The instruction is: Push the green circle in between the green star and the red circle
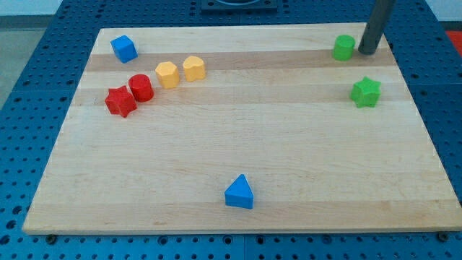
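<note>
My tip [367, 52] sits just right of the green circle [343, 48], above the green star [365, 92]

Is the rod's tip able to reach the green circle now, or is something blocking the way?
Probably yes. My tip stands just to the view's right of the green circle, almost touching it, with nothing between them. The green star lies lower, out of the way, and the red circle is far to the view's left.

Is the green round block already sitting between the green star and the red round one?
No, the green circle sits above the green star, beside my tip.
</note>
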Motion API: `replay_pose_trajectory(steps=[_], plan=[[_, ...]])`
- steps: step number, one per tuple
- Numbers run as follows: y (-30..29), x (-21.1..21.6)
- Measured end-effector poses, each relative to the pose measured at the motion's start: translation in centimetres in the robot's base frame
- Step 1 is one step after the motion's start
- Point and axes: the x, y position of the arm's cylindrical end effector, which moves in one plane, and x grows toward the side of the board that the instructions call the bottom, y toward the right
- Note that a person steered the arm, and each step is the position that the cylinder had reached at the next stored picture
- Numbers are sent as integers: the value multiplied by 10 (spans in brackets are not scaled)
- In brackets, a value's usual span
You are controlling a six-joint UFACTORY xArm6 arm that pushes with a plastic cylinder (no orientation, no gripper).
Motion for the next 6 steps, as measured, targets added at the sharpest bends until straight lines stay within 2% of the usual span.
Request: replay_pose_trajectory(steps=[2,3,6], plan=[[-27,0],[-65,13],[-201,95]])
